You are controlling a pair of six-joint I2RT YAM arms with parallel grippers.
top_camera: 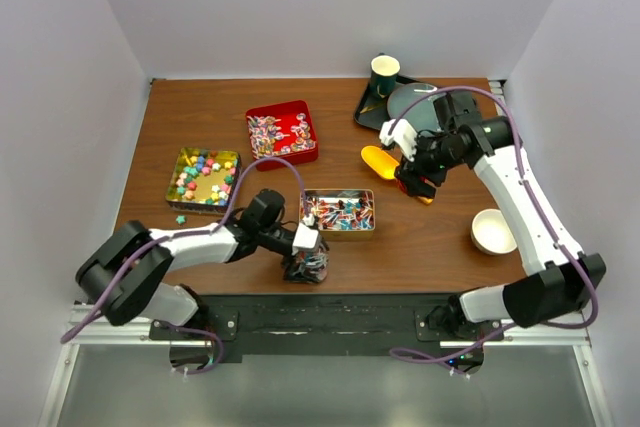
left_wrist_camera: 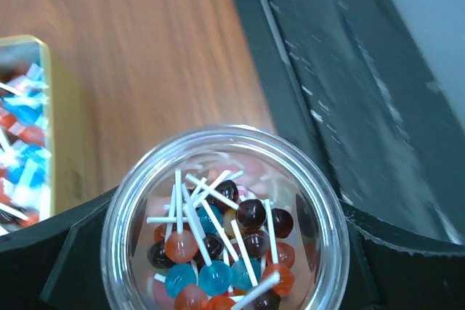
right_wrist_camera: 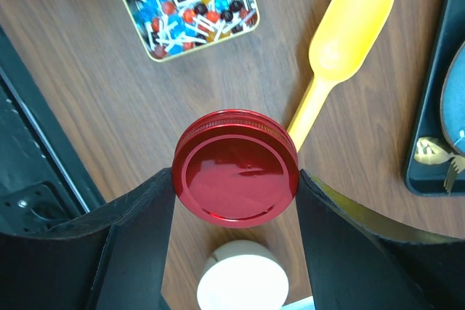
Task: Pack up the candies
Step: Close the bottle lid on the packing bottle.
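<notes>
The left pincer straddles a clear jar of lollipops. Its black fingers flank the rim on both sides, but I cannot tell whether they press the glass or stand just off it. The jar stands close to the near edge of the table. The black rail runs just beside the pincer on one side, and the gold lollipop tin lies near it on the other, with a strip of bare wood between tin and jar. Farther out from this pincer sit the tin of star candies and the red tin of wrapped twists.

The right pincer pinches a red lid by its rim. A yellow scoop lies just beyond the pincer, and the black tray is farther on. The white bowl is back toward the arm's base. Open wood separates this pincer from the lollipop tin.
</notes>
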